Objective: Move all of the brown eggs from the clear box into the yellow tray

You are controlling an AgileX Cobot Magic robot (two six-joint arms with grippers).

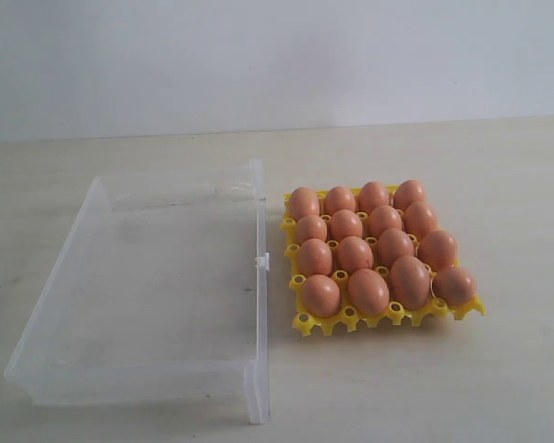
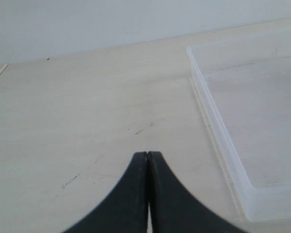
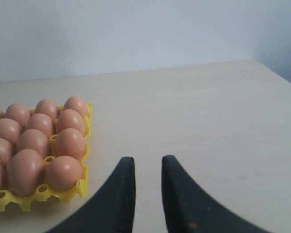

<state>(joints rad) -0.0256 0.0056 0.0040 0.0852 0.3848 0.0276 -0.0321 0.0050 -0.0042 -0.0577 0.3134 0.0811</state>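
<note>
Table [image 1: 499, 185]: pale top; box + tray are carried side by side, both well clear of its far edge.
Clear box [image 1: 148, 286]: lid-less, long axis run near-to-far; no egg is seen inside in exterior or left wrist view. Clasp tab [image 1: 261, 261] is set on the long wall facing the tray.
Yellow tray [image 1: 351, 320]: placed just beside box's clasp wall, narrow gap, not touching. Every visible cup is filled.
Brown eggs [image 1: 355, 253]: approx. sixteen, in rows of four, all seated in tray cups, mostly end-up; near-row ones are seen leaning a bit.
Left gripper [image 2: 147, 155]: jaws pressed together, nothing held; held above bare table, beside box's outer corner, away from tray.
Right gripper [image 3: 148, 162]: jaws parted by a slim gap, nothing between; held above bare table, on tray's side away from box.
Key relation: tray is nearer to right arm, box to left arm; eggs are off to one side of right gripper, none in line w/ either.
Progress (judged): transfer looks complete; no pick target is found in box.
</note>
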